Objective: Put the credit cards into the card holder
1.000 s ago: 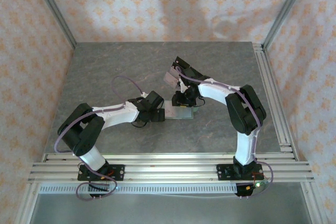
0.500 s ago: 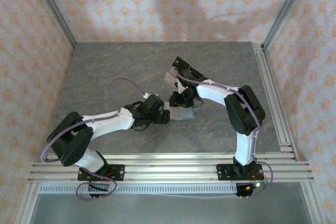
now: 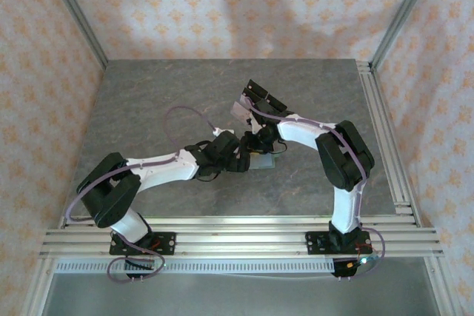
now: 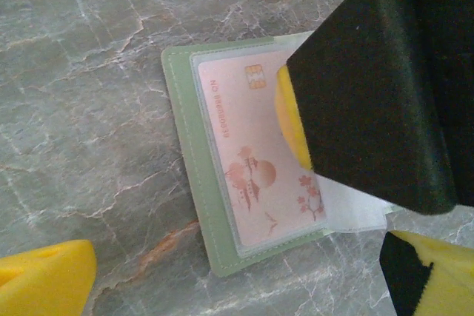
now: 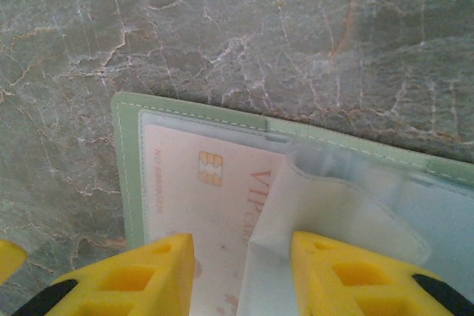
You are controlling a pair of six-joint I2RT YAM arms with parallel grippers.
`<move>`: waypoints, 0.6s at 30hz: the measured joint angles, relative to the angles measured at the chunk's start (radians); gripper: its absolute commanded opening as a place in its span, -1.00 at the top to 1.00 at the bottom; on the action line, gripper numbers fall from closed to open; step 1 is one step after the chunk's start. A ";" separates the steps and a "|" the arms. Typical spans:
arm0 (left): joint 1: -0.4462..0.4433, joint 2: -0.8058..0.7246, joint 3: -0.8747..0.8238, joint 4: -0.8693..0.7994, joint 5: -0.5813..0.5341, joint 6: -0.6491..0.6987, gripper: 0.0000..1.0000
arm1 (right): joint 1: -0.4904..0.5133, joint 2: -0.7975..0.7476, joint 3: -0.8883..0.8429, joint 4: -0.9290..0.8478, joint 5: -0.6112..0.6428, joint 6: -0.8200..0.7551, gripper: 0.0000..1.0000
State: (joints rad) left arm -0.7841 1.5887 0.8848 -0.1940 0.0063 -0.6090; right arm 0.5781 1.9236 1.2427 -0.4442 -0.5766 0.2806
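Sage-green card holder (image 4: pixel 194 205) lies open, 1 credit card (image 4: pixel 244 146) sleeved inside.

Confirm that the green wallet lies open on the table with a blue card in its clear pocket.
Not blue: the card is pale pink, as the left wrist view shows. The green wallet does lie open on the table with that card in its clear pocket.

one green card holder (image 4: pixel 183 155), pink credit cards (image 4: pixel 248 138) visible
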 measured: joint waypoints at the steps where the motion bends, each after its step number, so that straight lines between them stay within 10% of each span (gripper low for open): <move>1: -0.002 0.008 0.005 0.003 -0.001 0.000 -1.00 | 0.000 0.000 -0.001 0.001 0.000 0.000 0.22; 18: -0.028 0.103 0.037 0.030 -0.060 -0.004 -1.00 | 0.000 0.000 -0.002 0.004 0.000 0.001 0.23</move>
State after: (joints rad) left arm -0.8120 1.6920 0.9222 -0.1642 -0.0540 -0.6128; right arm 0.5781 1.9236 1.2404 -0.4400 -0.5770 0.2813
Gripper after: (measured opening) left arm 0.998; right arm 0.387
